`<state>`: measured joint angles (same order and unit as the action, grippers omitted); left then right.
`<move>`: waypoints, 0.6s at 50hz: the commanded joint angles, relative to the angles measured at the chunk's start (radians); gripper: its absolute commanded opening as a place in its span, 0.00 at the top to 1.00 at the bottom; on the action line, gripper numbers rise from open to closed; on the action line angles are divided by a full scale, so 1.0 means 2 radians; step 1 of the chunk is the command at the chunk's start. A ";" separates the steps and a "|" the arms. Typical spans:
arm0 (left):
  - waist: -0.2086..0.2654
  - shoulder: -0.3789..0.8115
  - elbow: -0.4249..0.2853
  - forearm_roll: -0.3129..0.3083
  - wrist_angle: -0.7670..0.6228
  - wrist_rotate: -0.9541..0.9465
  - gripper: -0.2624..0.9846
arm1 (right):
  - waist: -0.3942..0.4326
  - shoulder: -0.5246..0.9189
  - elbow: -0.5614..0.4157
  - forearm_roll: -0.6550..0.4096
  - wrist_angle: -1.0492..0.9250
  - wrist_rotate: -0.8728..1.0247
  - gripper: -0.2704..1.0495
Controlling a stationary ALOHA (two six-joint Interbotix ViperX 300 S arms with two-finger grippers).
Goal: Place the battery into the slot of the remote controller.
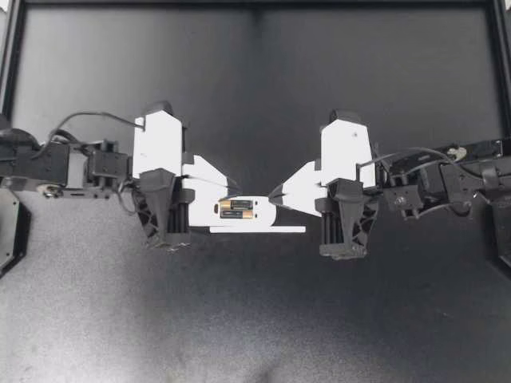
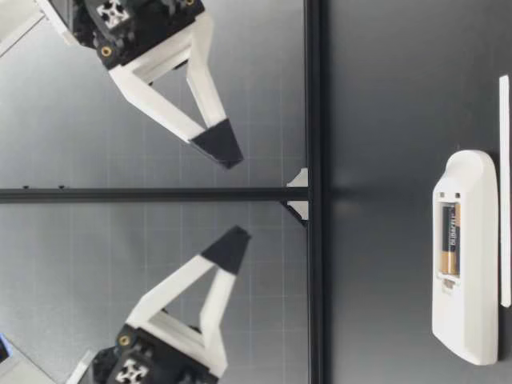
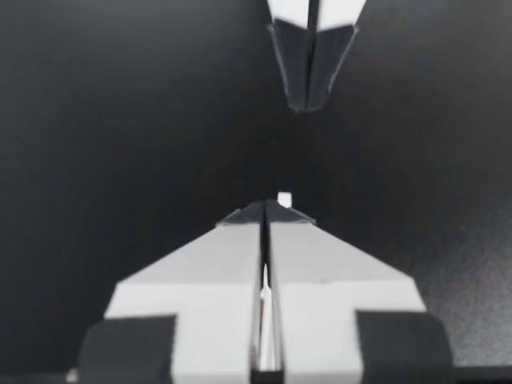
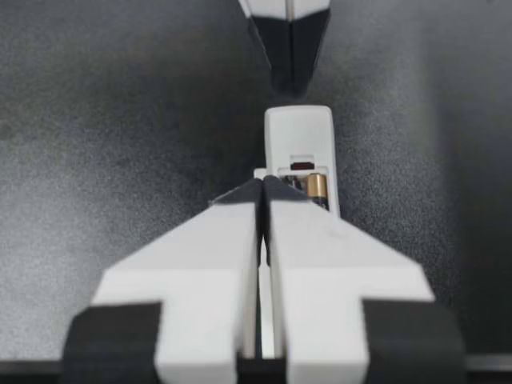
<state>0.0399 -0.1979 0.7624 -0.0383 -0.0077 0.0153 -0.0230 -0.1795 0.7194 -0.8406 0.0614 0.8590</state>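
Weighing the risk: the copper-and-black cylindrical battery (image 1: 236, 209) already lies in the open slot of the white plastic remote controller (image 1: 267, 215), so the hazard is probably in any last press. A cell that is not fully seated could spring out at one end.
Cause of a slip: the remote controller rests loose on the black matte table (image 1: 239, 319). A push landing off-centre would likely skid or rock it, since nothing pins it.
Cause of a clash: the left gripper (image 1: 233, 194) and the right gripper (image 1: 275, 193) point at each other with their tips near, just over the slot. Lowering both together could knock them together.
Loose part: a thin white strip (image 1: 263, 230) lies just beside the remote controller, on its side nearer the low camera (image 2: 504, 192). A sweeping finger might shove it.
Left gripper state: clenched and empty. The left wrist view (image 3: 266, 212) shows its fingers pressed flat together with nothing between them.
Right gripper state: likewise clenched on nothing (image 4: 262, 188), its tip over the battery end (image 4: 316, 186).
Contact: none. The low view shows both tips (image 2: 228, 248) (image 2: 220, 144) hanging well above the table.
Battery place: lengthwise in the slot (image 2: 452, 238), the remote controller (image 2: 468, 320) lying flat.
Unclear: whether a second cell lies beside it.
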 commanded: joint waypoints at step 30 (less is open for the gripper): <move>0.001 -0.011 -0.004 0.012 -0.008 0.002 0.92 | -0.004 -0.015 -0.003 0.006 0.018 0.001 0.85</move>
<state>0.0399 -0.1994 0.7670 -0.0199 -0.0153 0.0169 -0.0230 -0.1856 0.7286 -0.8299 0.1012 0.8590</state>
